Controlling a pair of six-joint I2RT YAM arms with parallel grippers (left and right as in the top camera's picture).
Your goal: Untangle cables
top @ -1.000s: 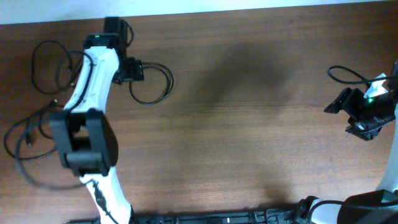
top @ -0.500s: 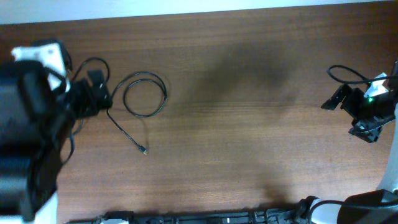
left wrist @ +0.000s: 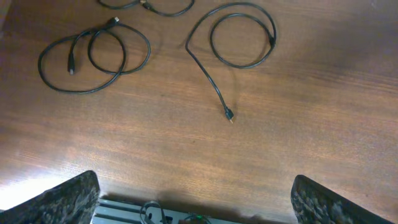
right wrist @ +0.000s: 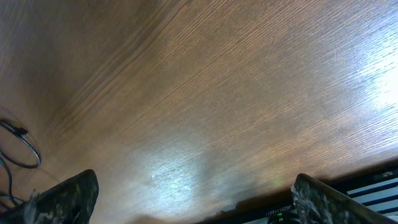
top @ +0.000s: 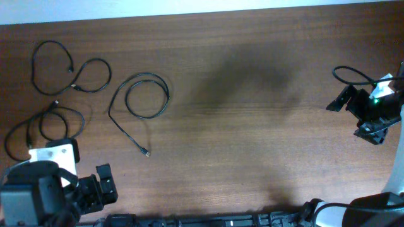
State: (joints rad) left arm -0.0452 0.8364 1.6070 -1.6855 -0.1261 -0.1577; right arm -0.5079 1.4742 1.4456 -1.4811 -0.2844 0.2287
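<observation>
Three thin black cables lie apart on the left of the wooden table. One makes two loops at the far left back (top: 74, 86). One lies coiled nearer the front left (top: 82, 120). The third is a round loop (top: 168, 94) with a tail ending in a small plug (top: 146, 152). The left wrist view shows the round loop (left wrist: 273, 37), its plug (left wrist: 229, 115), the coiled cable (left wrist: 148, 50) and part of the back cable (left wrist: 168, 12). My left gripper (top: 104, 184) (left wrist: 196, 199) is open and empty at the front left edge. My right gripper (top: 339, 102) (right wrist: 196, 196) is open and empty at the far right.
A thicker black wire of the right arm (top: 350, 74) loops in the air above the right gripper and part of the round loop shows at the left edge of the right wrist view (right wrist: 22, 152). The table's front rail (left wrist: 161, 211) lies under the left gripper.
My left arm has pulled back from the back left to the front left edge, uncovering all three cables. The round loop's tail now lies stretched out. The right arm has hardly moved.
</observation>
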